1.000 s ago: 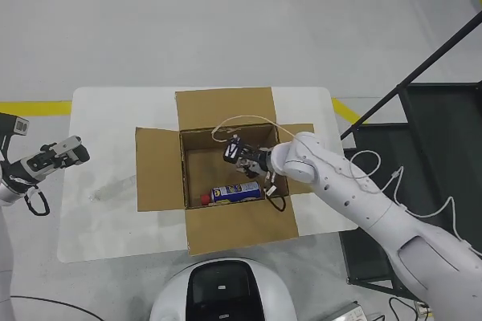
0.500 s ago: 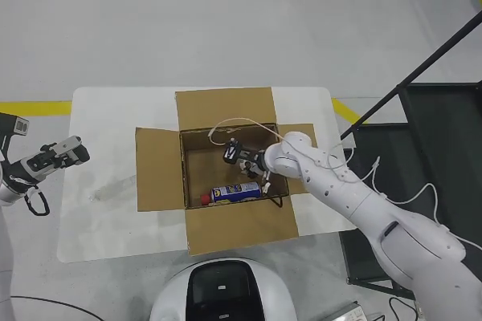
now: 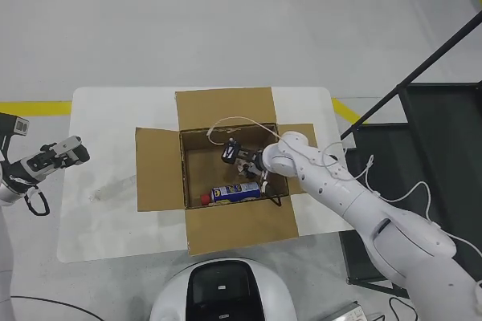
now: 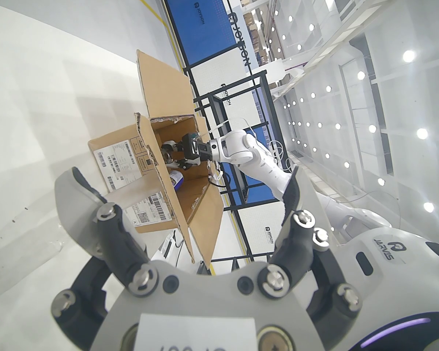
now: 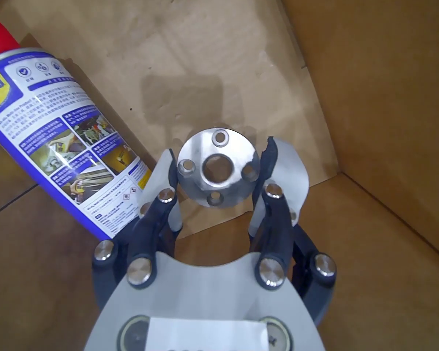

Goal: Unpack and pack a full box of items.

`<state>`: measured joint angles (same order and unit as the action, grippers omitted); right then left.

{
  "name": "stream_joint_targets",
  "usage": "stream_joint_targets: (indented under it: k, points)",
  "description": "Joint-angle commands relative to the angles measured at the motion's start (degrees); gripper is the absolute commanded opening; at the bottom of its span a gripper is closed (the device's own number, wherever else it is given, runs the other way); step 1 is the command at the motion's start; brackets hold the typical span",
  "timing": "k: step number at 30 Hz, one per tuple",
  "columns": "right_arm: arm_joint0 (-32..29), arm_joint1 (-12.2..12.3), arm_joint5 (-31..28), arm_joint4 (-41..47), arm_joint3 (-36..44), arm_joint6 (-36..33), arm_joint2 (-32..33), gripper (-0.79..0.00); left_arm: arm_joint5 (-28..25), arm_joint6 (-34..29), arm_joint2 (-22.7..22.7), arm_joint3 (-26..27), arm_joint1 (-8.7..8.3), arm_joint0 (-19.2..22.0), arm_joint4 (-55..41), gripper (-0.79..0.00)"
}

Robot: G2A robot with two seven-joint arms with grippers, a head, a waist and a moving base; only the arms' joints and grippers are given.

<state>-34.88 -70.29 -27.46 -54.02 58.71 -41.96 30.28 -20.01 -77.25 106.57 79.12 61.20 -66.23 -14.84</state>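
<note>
The right tool (image 5: 219, 164) has come down closer to the spray can (image 5: 58, 136), which lies just beside it on the box (image 5: 369, 74) floor. I judge a grasp is being set up. Its fingers, partly closed, are opening around a metal disc (image 5: 218, 168). Far off, the left tool (image 4: 184, 191) hangs wide apart and empty.

A white table (image 3: 112, 120) is standing on a grey floor (image 3: 225, 40), a yellow line (image 3: 24, 107) running behind it. A black rack (image 3: 438, 116) is standing just beside the table. Ceiling lights (image 4: 409, 55) are shining above blue panels (image 4: 197, 23).
</note>
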Motion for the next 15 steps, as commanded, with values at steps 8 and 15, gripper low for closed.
stream_joint_targets:
  k: [8,15]
  points:
    - [-7.79,6.15,-0.92,2.42,15.76,1.62,13.95,0.000,0.00,0.00,0.00,0.00,0.00,0.00,0.00,0.000]
    - [-25.65,12.84,-9.03,14.52,36.02,4.01,36.49,0.000,0.00,0.00,0.00,0.00,0.00,0.00,0.00,0.000]
